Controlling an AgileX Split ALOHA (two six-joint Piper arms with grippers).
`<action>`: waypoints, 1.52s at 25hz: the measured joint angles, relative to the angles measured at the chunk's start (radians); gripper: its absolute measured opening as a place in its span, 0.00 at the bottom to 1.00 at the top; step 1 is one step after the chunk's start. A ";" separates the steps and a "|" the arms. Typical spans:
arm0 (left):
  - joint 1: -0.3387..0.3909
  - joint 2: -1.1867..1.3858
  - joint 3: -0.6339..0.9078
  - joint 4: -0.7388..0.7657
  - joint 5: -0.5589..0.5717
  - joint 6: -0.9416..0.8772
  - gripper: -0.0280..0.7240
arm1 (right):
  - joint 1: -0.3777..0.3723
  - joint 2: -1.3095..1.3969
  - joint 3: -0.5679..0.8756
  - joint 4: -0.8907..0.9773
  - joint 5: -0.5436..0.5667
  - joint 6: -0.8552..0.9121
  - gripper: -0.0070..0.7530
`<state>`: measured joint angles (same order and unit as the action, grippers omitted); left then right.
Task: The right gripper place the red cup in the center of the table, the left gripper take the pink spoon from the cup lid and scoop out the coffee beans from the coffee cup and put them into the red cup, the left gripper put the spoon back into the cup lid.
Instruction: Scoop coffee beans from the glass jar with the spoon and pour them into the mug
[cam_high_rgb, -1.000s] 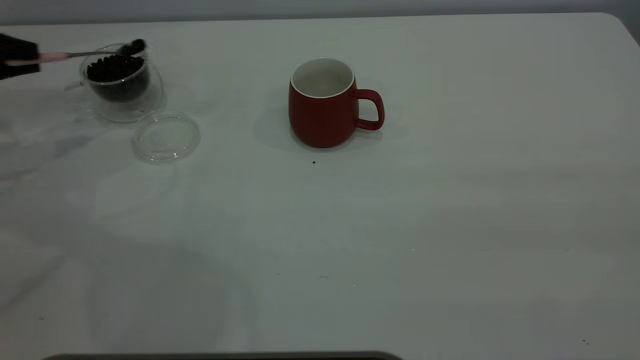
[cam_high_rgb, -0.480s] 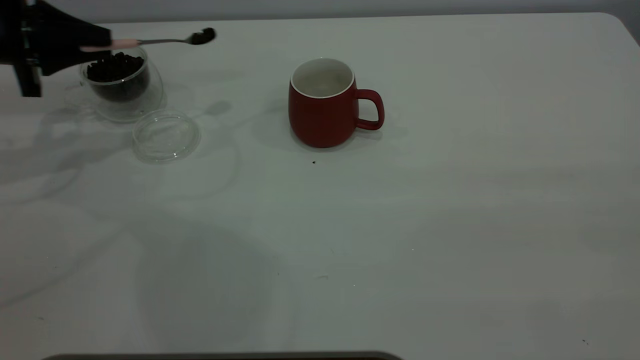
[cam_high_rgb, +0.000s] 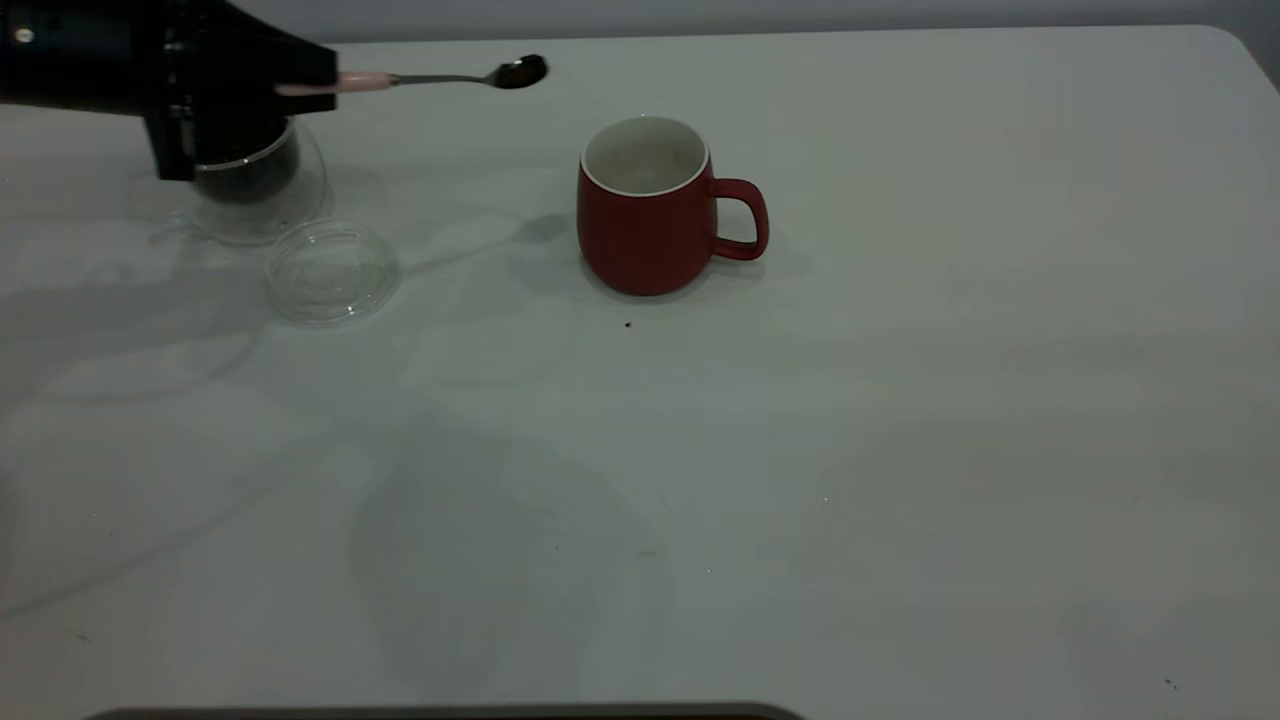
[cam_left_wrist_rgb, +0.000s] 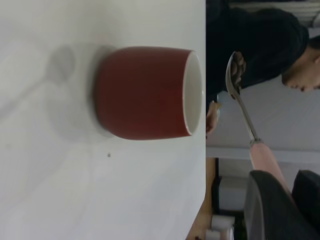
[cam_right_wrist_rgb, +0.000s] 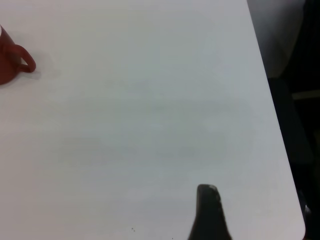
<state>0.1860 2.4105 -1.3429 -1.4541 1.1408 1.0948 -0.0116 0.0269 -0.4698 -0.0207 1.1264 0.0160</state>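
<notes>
Above the far left of the large plain white matte counter (cam_high_rgb: 900, 420), the matte black tapering left gripper (cam_high_rgb: 300, 82) clamps the pale pink handle of a small metal-bowled pink spoon (cam_high_rgb: 440, 77) and holds it clear of the surface. The spoon lies close to level, its long axis running across the counter, handle toward the gripper and bowl pointing toward the rounded dark-red matte cup (cam_high_rgb: 648, 205). A few dark brown coffee beans (cam_high_rgb: 520, 72) sit in the bowl, which hangs short of the red cup's rim, to its left and beyond it. In the left wrist view the loaded spoon (cam_left_wrist_rgb: 241, 95) shows just outside the white-lined mouth of the red cup (cam_left_wrist_rgb: 145, 92), with a person in dark clothing past the counter's edge. The red cup stands upright near the middle of the counter, its loop handle pointing right. Partly hidden beneath the left gripper, the clear double-walled glass coffee cup (cam_high_rgb: 262, 195) stands upright, holding more dark beans. The small round clear glass lid (cam_high_rgb: 331, 272) lies flat just beside it on the near side, with nothing on it. The right gripper (cam_right_wrist_rgb: 209, 212) hangs over the counter well apart from the red cup (cam_right_wrist_rgb: 11, 62); only one dark finger shows, but the gripper is nearly fully open. No writing or brand is legible on any item.
</notes>
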 joint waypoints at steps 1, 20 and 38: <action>-0.011 0.000 0.000 -0.001 0.000 0.000 0.20 | 0.000 0.000 0.000 0.000 0.000 0.000 0.78; -0.164 0.000 0.000 -0.024 -0.137 0.091 0.20 | 0.000 0.000 0.000 0.001 0.000 0.000 0.78; -0.183 0.000 0.000 -0.113 -0.178 0.646 0.20 | 0.000 0.000 0.000 0.001 0.000 0.000 0.78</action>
<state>0.0031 2.4105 -1.3429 -1.5672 0.9626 1.7404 -0.0116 0.0269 -0.4698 -0.0198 1.1264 0.0160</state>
